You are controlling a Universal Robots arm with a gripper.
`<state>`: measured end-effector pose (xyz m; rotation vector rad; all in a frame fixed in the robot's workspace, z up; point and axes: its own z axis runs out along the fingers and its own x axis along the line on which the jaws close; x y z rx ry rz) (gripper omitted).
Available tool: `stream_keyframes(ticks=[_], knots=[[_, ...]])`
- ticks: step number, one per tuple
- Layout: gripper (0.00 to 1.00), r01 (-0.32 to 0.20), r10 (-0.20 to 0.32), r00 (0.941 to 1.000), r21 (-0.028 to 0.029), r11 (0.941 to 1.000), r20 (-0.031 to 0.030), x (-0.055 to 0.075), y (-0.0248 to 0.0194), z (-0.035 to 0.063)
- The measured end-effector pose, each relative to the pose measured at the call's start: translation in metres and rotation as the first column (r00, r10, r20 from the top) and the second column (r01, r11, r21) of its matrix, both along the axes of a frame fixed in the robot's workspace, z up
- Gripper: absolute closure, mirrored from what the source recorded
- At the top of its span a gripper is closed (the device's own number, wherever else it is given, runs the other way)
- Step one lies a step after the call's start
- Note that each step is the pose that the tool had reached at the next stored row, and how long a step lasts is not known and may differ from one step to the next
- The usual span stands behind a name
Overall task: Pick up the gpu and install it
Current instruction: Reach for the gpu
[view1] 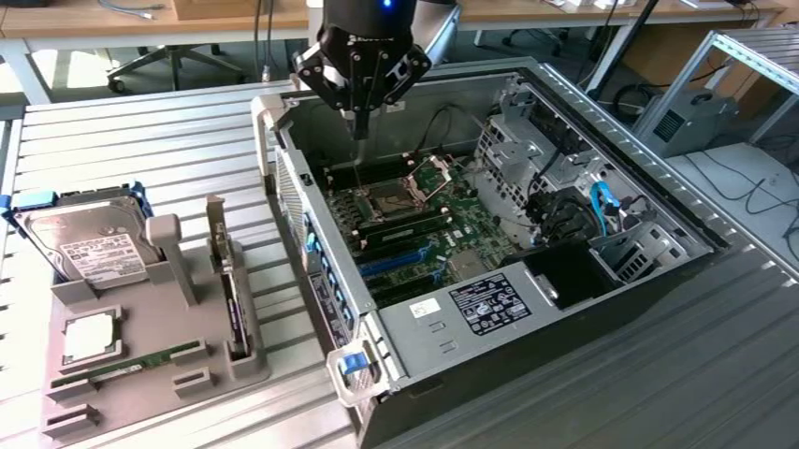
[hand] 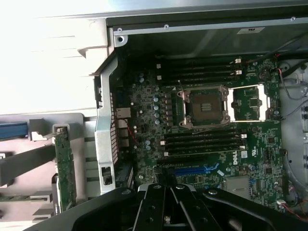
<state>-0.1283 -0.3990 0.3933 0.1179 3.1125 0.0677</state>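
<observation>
The gpu (view1: 226, 290) stands on edge in a slot of the grey holder (view1: 187, 360) at the exterior view's left, outside the computer case; its green board (hand: 65, 163) also shows in the wrist view. My gripper (view1: 359, 129) hangs over the open case (view1: 284, 178), near its rear wall and above the motherboard (view1: 418, 224). It is shut, with nothing between its fingers (hand: 154, 204). Below it lie the processor socket (hand: 204, 107) and a blue expansion slot (hand: 192, 169).
The holder also carries a silver hard drive (view1: 88, 245), a square chip (view1: 90, 337) and a narrow green memory stick (view1: 131, 363). Inside the case sit drive cages (view1: 537, 150), blue cables (view1: 603, 210) and a black box (view1: 568, 271). Slatted metal tabletop (view1: 138, 140) surrounds everything.
</observation>
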Motion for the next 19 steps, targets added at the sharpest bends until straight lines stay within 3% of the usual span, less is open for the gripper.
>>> stream_keyframes(ticks=[19], knots=[[0.89, 0.0, 0.0, 1.0, 0.0, 1.0, 0.0, -0.0054, 0.0, 0.0]])
